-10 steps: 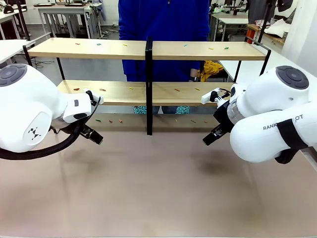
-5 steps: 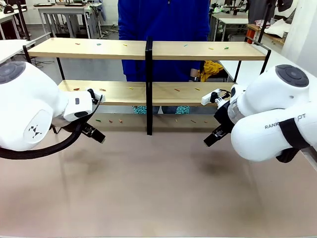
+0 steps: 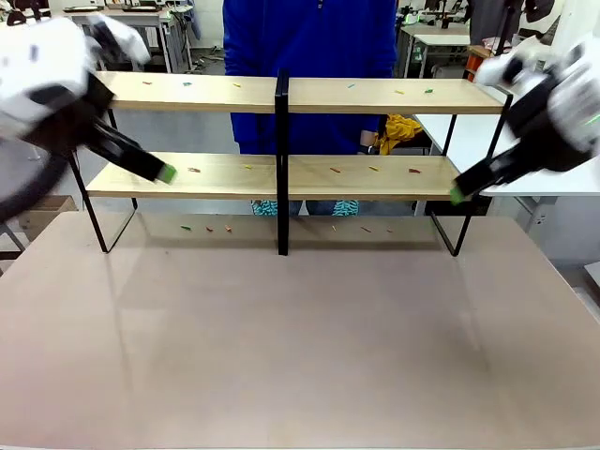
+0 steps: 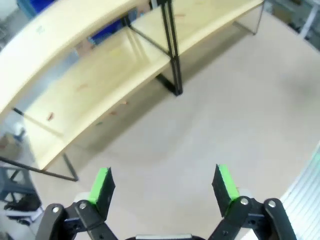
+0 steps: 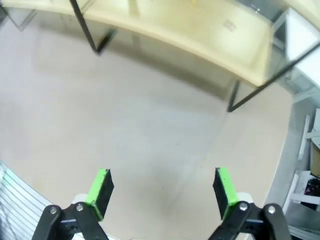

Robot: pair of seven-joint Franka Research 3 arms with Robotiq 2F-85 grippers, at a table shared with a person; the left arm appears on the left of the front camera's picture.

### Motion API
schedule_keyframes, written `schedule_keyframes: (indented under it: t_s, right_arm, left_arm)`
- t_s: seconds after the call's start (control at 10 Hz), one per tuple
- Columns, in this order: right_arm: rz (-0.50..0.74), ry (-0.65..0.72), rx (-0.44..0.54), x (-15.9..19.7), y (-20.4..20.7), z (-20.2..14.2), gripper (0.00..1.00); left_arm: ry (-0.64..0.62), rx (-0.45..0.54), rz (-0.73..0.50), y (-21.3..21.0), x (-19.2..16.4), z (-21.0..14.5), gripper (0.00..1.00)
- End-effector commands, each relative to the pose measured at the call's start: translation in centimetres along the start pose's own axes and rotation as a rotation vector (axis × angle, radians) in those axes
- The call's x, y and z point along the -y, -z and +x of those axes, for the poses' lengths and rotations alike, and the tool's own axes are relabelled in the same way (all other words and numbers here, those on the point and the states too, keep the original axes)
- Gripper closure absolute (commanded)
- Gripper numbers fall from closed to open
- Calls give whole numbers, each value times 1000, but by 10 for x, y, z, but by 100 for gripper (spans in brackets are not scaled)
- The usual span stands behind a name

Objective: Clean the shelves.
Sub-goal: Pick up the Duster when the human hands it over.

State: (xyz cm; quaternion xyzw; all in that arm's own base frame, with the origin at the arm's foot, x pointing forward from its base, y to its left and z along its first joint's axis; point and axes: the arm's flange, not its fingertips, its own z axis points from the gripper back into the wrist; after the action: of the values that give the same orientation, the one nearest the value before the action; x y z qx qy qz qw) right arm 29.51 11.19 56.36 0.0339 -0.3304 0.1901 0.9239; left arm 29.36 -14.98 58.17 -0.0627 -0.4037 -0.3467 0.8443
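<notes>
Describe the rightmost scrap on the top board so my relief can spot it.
Start at the shelves across the table. On the top board, right of the black post, the green scrap lies last before the right end; its neighbour looks yellowish.

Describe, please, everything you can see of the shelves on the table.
The shelves are two long light-wood boards, one above the other, held level in a thin black metal frame with a central post. The unit stands upright on the far part of the table, resting on its black legs and spanning nearly the table's width. Small coloured bits lie scattered on both boards.
</notes>
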Motion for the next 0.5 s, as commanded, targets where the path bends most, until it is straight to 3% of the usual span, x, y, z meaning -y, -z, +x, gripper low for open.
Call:
schedule_keyframes:
  t_s: [0.0, 0.2, 0.4]
  right_arm:
    - [-14, 13, 127, -5, -47, -22, 0]
    - [60, 26, 296, -8, -91, -45, 0]
    - [45, 9, 333, -2, -100, -62, 0]
  left_arm:
    - [38, 51, 0, -66, 43, -119, 0]
    - [-65, 120, 135, -107, 30, -150, 0]
    - [-184, 201, 197, -130, 14, -179, 0]
